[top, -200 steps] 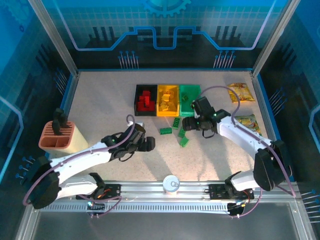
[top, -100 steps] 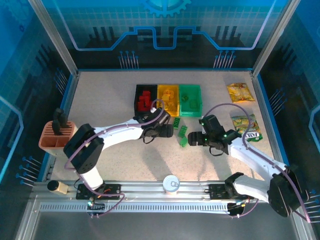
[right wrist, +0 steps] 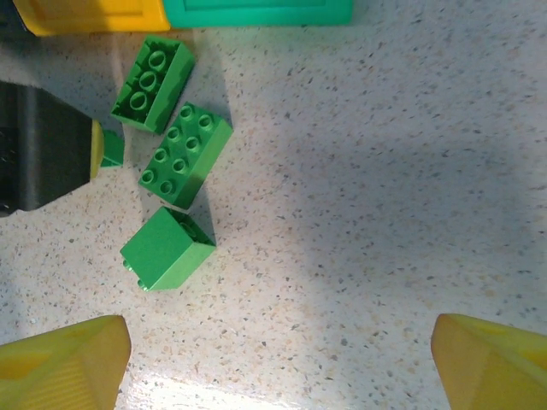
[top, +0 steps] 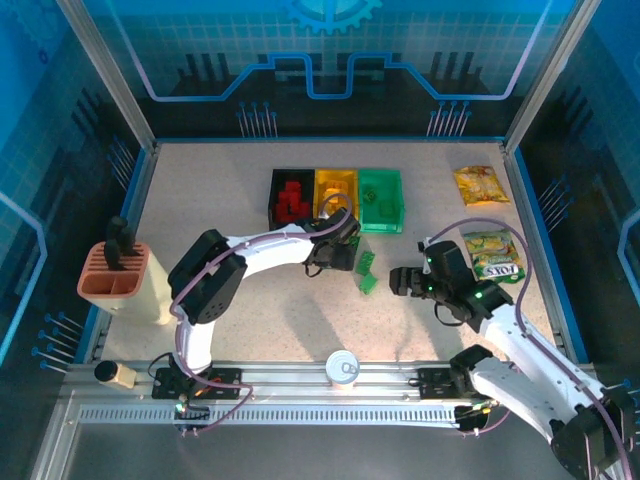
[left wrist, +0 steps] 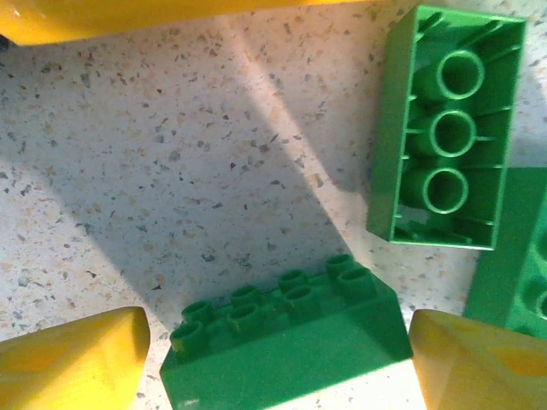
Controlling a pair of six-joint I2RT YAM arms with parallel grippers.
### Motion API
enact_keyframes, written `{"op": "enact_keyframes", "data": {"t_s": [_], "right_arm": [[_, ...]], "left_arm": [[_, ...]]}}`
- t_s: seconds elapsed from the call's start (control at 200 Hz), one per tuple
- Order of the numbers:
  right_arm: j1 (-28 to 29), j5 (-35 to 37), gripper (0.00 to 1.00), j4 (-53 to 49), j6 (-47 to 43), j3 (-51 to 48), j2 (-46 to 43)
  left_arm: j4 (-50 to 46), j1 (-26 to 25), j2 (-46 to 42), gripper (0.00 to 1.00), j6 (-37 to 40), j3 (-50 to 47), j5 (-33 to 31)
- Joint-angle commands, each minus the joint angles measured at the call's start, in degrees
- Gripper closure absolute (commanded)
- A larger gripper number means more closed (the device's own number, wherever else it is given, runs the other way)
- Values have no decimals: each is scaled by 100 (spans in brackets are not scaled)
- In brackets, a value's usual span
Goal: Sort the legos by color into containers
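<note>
Grippers both stand open. The left gripper (left wrist: 273, 371) is down at the table (left wrist: 171, 128), its yellow fingers (left wrist: 73, 359) straddling a studded green brick (left wrist: 286, 342) that lies flat, close at both ends. An upturned brick (left wrist: 446, 128) lies just beyond. The right gripper (right wrist: 273, 367) hovers spread wide over bare table, holding nothing, with three green bricks (right wrist: 186, 154) ahead to its left. The black bin (top: 274, 205), yellow bin (top: 335, 175) and green bin (top: 381, 227) stand in a row behind; red bricks (top: 292, 203) lie in the black bin.

Overhead from behind, close downward wrist views, sharing green legos (right wrist: 152, 83)
</note>
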Motion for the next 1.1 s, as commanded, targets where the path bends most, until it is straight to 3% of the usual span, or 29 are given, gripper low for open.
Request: {"op": "enact_keyframes", "data": {"t_s": [0.0,0.15,0.385,0.635,0.811,1.096], "right_arm": [[-109,27,7,-176,-61,-211,-269],[-159,28,7,-100,4,-366,-333],[-183,59,7,-53,35,-454,-364],[-214,100,7,-12,148,-604,-474],[-229,-14,7,147,344,-881,-470],[-275,-87,7,227,327,-941,-551]], "left_arm": [[-295,6,154,20,40,179,-107],[-258,-3,251,25,47,240,-88],[-326,2,196,45,134,338,-135],[-185,-79,-128,45,357,555,-109],[376,-101,-295,45,710,876,253],[-257,-86,549,45,1021,2828,394]]}}
